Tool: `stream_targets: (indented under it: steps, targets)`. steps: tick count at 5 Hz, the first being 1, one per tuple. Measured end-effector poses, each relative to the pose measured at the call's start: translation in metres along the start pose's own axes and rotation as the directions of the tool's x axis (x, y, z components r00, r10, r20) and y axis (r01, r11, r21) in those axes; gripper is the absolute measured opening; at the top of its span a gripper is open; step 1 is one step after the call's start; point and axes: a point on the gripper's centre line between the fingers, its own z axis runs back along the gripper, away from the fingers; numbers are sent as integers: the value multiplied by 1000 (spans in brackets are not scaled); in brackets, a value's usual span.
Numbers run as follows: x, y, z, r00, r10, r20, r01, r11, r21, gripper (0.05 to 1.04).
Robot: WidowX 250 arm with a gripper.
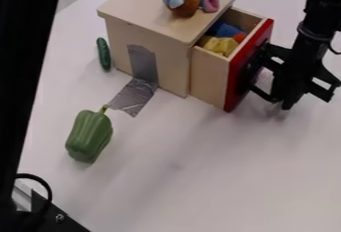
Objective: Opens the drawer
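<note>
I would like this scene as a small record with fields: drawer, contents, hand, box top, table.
drawer: open, wooden drawer with red front
contents: yellow item, blue item, orange-red item
hand: black hand, at the red front
box top: brown, blue and pink plush toy
table: green pepper, cucumber, silver tape running onto the box

Wooden cabinet (163,59): there was one, left of the fingers (286,94) in the view. Drawer (210,79): one, just left of the fingers. Contents, beyond and left of them: three colours showed, yellow (220,46), blue (230,30) and red (240,37); the number of pieces could not be told. Plush toy (183,0): one, upper left. Cucumber (103,54): one, far left. Green pepper (89,135): one, lower left. Grey tape (135,95): one run, left. Table (206,176): one, beneath.
</note>
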Motion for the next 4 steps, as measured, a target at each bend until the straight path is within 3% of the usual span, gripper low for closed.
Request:
stream_targets:
  steps: [4]
  targets:
    - [8, -32, 5, 1000, -15, 8, 16, 1000, -18, 143]
